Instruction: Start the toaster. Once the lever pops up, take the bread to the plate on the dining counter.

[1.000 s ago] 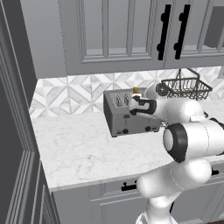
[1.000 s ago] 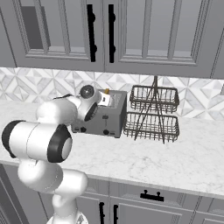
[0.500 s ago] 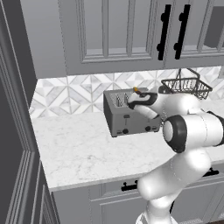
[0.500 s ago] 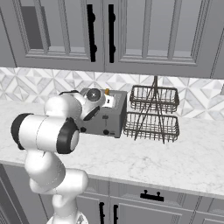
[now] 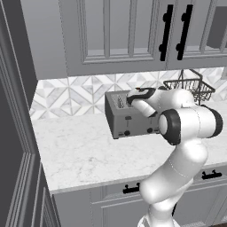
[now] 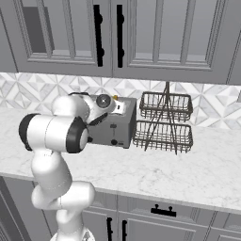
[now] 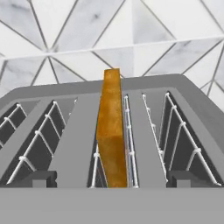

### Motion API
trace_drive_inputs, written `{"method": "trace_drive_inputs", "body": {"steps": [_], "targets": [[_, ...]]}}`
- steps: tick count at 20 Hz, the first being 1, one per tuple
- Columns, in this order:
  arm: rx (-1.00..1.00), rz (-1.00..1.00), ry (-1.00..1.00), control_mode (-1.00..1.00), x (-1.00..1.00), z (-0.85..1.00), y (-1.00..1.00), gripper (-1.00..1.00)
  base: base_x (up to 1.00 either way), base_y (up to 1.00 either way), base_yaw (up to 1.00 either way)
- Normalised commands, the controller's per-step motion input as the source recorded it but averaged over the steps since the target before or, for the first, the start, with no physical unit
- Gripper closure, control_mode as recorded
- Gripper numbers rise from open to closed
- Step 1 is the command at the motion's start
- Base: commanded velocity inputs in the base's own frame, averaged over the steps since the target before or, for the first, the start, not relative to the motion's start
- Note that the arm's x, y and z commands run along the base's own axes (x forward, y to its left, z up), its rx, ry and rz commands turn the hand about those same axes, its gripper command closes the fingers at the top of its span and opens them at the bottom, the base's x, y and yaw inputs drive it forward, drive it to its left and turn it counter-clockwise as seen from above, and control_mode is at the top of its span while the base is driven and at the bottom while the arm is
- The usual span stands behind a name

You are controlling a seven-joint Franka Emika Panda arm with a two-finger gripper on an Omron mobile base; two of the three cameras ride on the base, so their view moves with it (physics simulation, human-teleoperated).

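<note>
The grey toaster (image 5: 131, 119) stands on the white marble counter (image 5: 84, 150) against the tiled backsplash, with black levers and knobs on its front. My gripper (image 5: 131, 98) hovers just over its top, pointing down at the slots, open and holding nothing. In the hand view the bread (image 7: 112, 131) stands upright in a middle slot of the toaster (image 7: 65, 144), its brown edge rising above the top. From the right the toaster (image 6: 113, 132) sits behind my forearm, with the gripper (image 6: 114, 106) above it. The plate and the dining counter are out of view.
A dark two-tier wire basket rack (image 6: 164, 123) stands right of the toaster, close to it, and reappears behind my arm (image 5: 190, 86). Grey wall cabinets (image 6: 113, 33) hang low above. A tall dark cabinet side (image 5: 15, 133) bounds the counter on the left.
The hand has shifted only slightly above the toaster's slots. The elbow has shifted towards the toaster. The jaws stay wide.
</note>
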Motion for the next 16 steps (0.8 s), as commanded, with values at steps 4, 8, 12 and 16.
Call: {"method": "trace_drive_inputs", "body": {"steps": [4,8,12,16], "targets": [[0.0,0.0,0.0,-1.0,0.25,-0.13,-0.04,-1.0,0.0,0.0,0.0],[0.0,0.0,0.0,-1.0,0.31,-0.19,0.0,-1.0,0.0,0.0,0.0],[0.0,0.0,0.0,-1.0,0.27,-0.29,0.0,-1.0,0.0,0.0,0.0],[0.0,0.0,0.0,-1.0,0.22,-0.4,0.0,-1.0,0.0,0.0,0.0]]}}
